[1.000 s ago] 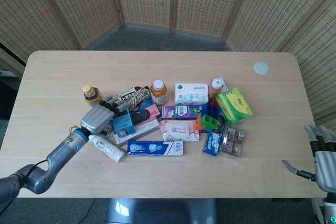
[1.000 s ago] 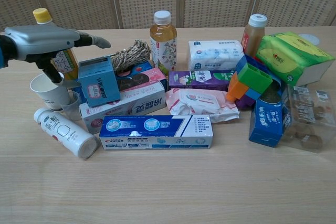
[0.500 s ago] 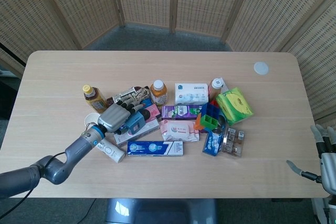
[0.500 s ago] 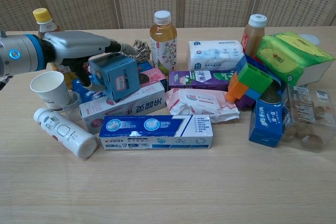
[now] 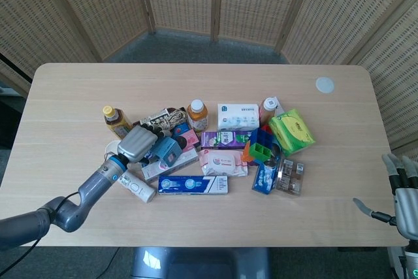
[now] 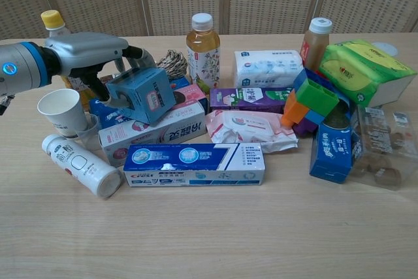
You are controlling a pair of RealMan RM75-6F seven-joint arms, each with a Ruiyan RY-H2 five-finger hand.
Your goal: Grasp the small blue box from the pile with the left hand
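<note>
1. The left hand (image 6: 91, 53), grey metal on a grey arm with a blue ring at the wrist, grips the small blue cardboard box (image 6: 140, 95) from above, its dark fingers (image 6: 134, 53) curled over the box's top edge.
2. The small blue box is tilted, one corner down, held just above the long white and pink carton (image 6: 151, 134) that lies at the left of the pile (whether it still touches that carton cannot be told).
3. In the head view the same left hand (image 5: 138, 142) and small blue box (image 5: 167, 149) sit at the pile's left end, over the back edge of the white and pink carton (image 5: 176, 161).
4. Left of that carton stand a white paper cup (image 6: 60, 111) and a yellow-capped bottle (image 6: 55, 25); a white plastic bottle (image 6: 81, 164) lies on its side just in front of the cup.
5. In front of the carton lies a long blue and white toothpaste box (image 6: 194, 164).
6. Behind the carton stands an amber drink bottle with a white cap (image 6: 203, 49), beside a coil of twine (image 6: 166, 65).
7. The right hand (image 5: 401, 194) hangs beyond the light wooden table's (image 5: 78, 89) right edge, well apart from the carton, fingers spread and holding nothing.
</note>
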